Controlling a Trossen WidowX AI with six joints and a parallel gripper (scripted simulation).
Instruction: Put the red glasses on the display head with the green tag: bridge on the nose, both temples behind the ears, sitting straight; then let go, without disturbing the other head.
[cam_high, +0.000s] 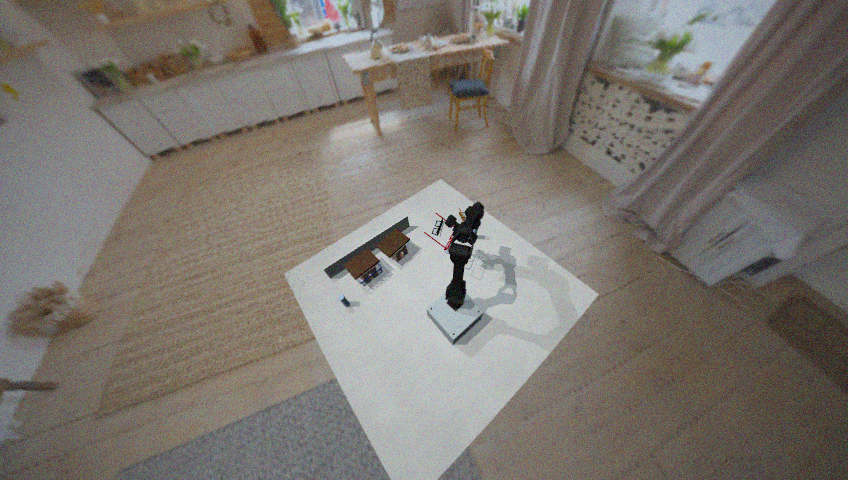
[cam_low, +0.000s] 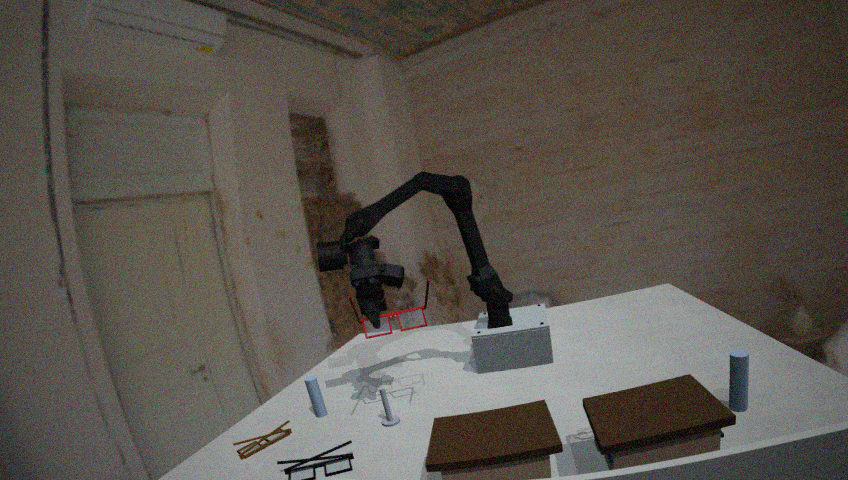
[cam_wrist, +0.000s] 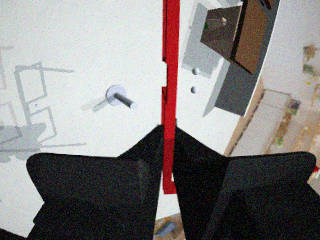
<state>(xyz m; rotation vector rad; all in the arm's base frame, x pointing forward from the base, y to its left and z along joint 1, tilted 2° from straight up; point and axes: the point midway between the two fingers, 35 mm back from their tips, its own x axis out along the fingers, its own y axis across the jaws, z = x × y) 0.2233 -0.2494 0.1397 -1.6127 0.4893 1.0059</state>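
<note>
My gripper (cam_low: 376, 324) (cam_wrist: 166, 131) is shut on the red glasses (cam_high: 436, 240) (cam_low: 410, 310) (cam_wrist: 171, 40), near one end of the front frame, high above the table. The temples are open and rise from the frame in the exterior view. The display head nearer my gripper (cam_high: 393, 245) (cam_low: 493, 437) (cam_wrist: 166, 131) has a brown top; a small green spot shows on its face side in the wrist view. The other head (cam_high: 361, 266) (cam_low: 657, 410) has blue at its front. Both are well apart from the glasses. Their ears are not clear to see.
A peg on a round base (cam_low: 386, 407) (cam_wrist: 115, 95) stands below. Black glasses (cam_high: 437, 225) (cam_low: 324, 463) and orange glasses (cam_low: 261, 446) lie beyond it. One blue cylinder (cam_low: 315, 396) stands near them, another (cam_high: 345, 300) (cam_low: 738, 380) beside the farther head. A grey wall (cam_high: 368, 246) runs behind the heads.
</note>
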